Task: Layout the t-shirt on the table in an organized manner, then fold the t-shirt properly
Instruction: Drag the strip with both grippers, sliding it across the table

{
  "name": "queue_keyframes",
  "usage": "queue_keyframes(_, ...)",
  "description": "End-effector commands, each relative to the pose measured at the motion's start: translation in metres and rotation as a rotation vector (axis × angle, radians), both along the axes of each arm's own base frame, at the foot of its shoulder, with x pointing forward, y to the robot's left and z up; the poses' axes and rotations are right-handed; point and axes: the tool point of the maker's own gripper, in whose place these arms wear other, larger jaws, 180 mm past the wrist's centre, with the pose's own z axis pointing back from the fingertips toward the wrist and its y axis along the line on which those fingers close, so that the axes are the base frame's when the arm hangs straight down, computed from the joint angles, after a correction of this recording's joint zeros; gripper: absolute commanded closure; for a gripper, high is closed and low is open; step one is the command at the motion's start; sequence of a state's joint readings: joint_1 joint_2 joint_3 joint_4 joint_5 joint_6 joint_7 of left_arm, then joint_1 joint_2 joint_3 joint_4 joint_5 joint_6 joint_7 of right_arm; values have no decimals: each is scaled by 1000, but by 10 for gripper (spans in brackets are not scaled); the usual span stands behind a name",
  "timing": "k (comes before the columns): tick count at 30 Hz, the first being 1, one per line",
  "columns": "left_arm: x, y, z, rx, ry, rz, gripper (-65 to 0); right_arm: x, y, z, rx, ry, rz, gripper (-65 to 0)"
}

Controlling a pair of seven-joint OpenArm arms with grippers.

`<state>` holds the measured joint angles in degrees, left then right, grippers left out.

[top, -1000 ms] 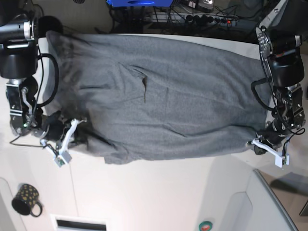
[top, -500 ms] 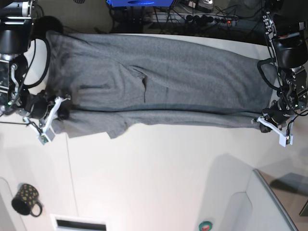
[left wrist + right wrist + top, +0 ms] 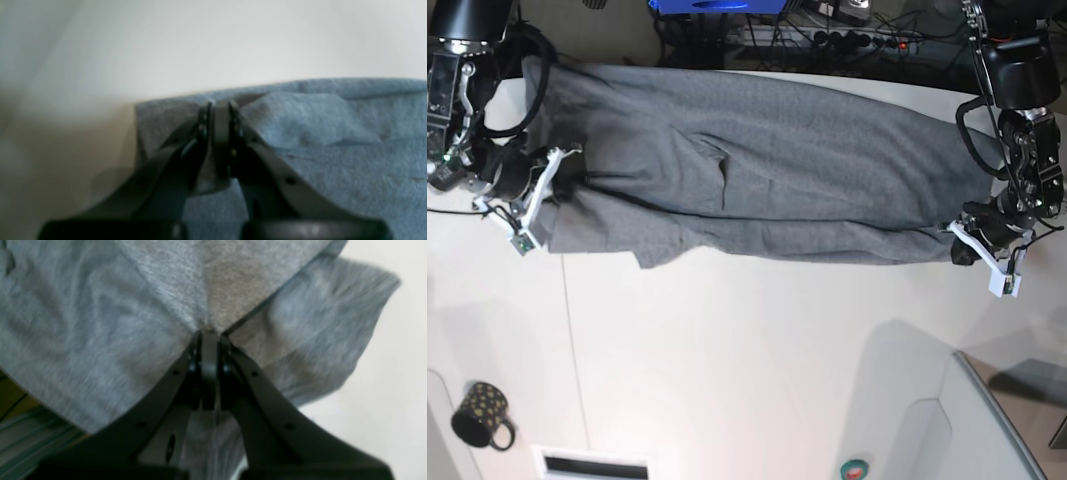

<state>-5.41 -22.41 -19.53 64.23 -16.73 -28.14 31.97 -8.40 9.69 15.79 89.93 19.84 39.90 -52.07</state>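
The heather-grey t-shirt (image 3: 767,170) lies as a long band across the far half of the white table (image 3: 757,360), its near part doubled over. My left gripper (image 3: 964,242), at the base view's right, is shut on the shirt's corner; up close its fingertips (image 3: 218,110) pinch a fold of the cloth (image 3: 333,160). At the base view's left, my right gripper (image 3: 559,172) is shut on the shirt's other end. The right wrist view shows its closed tips (image 3: 208,336) with fabric (image 3: 100,340) bunching from them.
A black dotted mug (image 3: 482,413) stands near the front left. A white raised panel (image 3: 992,430) fills the front right corner, with a small green and red button (image 3: 854,467) beside it. Cables and a power strip (image 3: 827,38) run behind the table's far edge.
Both grippers have carried the shirt's near edge toward the far side of the table. The visible grey band has become narrower, and more white table shows in front of it.
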Motion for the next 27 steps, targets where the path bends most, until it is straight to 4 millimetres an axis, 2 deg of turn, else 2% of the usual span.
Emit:
queue_keyframes(1,11,12,20,22,-60,7,0,6,-3,12,-7,-40,5,-6)
queue_keyframes(7,11,22,27,40,-66,10,0,-15,7,16,-13,-41,23,-6)
queue_keyframes(10,11,22,27,40,-65,8,0,-27,9,20,-31,-26,37,-6)
queue_keyframes(15,10,19,24,34,-60,3,0,-44,23,13,-6,19,33,-6)
queue_keyframes(18,10,21,25,38,-60,3,0,-49,29,12,9,26,29,-6)
queue_keyframes(22,9,28,29,56,-60,4,0,-52,31,23,-2,-1,38,-6)
queue_keyframes(27,13,27,36,65,-78,-5,0,-58,33,29,-13,-11,46,-6)
